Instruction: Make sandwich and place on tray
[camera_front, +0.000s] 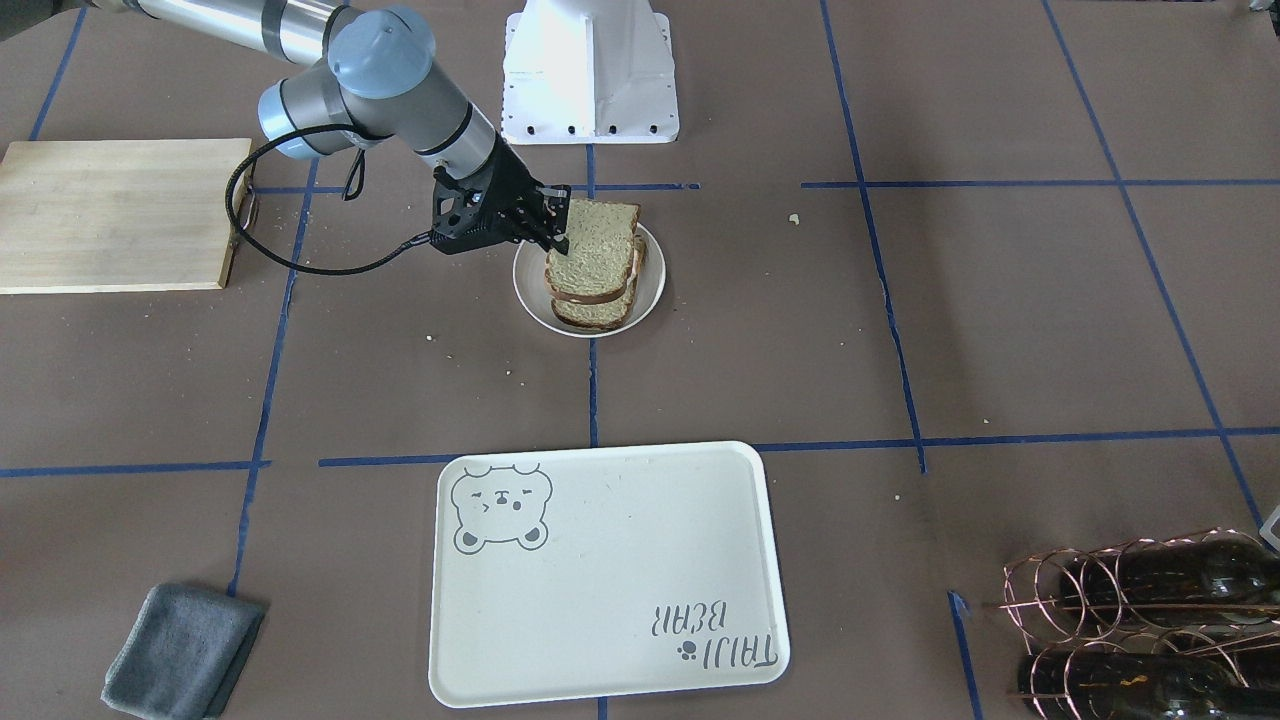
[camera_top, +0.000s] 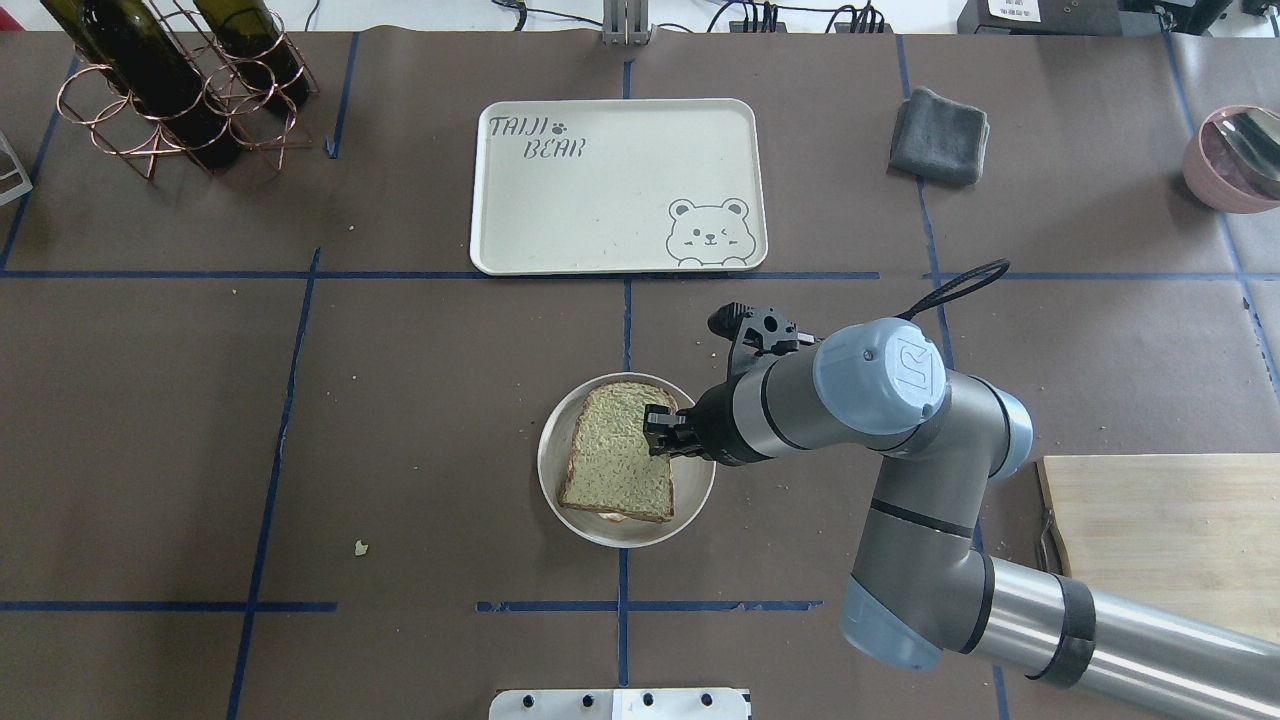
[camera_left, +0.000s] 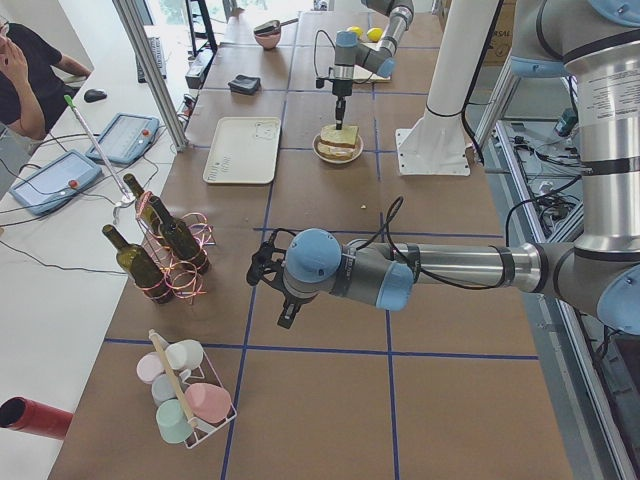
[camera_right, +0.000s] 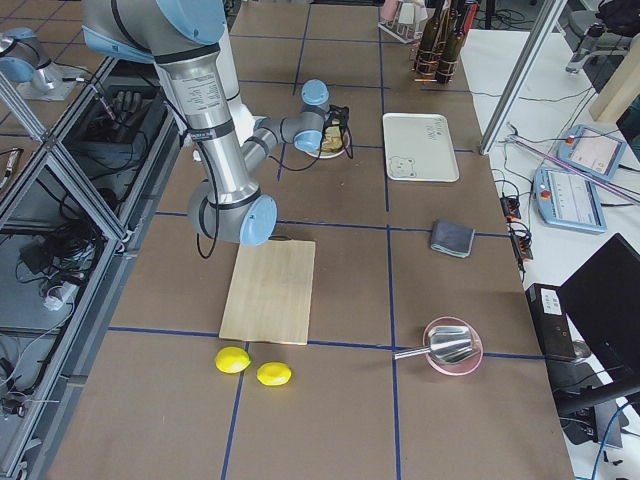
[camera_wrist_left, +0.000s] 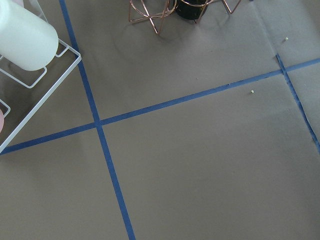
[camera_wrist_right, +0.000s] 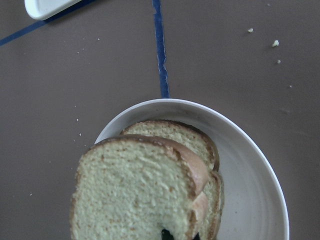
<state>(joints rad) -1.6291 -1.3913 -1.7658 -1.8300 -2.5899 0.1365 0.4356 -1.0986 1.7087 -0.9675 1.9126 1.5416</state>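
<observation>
Found the right gripper (camera_front: 555, 228) narrowed to a slim gap and clamped on one edge of the top slice (camera_front: 592, 248), holding it tilted over the lower slice (camera_front: 600, 310), itself flat on the plate (camera_front: 652, 285) directly beneath. Could not tell the state of the left gripper (camera_left: 266, 272), seen only from the side, low over bare worktop (camera_front: 900, 330) far off to the right gripper's left. Counted two bread slices, one plate, one tray (camera_front: 600, 560), one cutting board (camera_front: 120, 215), one grey cloth (camera_front: 185, 650). Located the tray ahead of the right gripper, away from the robot's base and well apart from the plate, its near long edge along a blue tape line; the cutting board off to the gripper's right; the cloth farther ahead on that same side. Noted open worktop between plate and tray, crossed by tape.
</observation>
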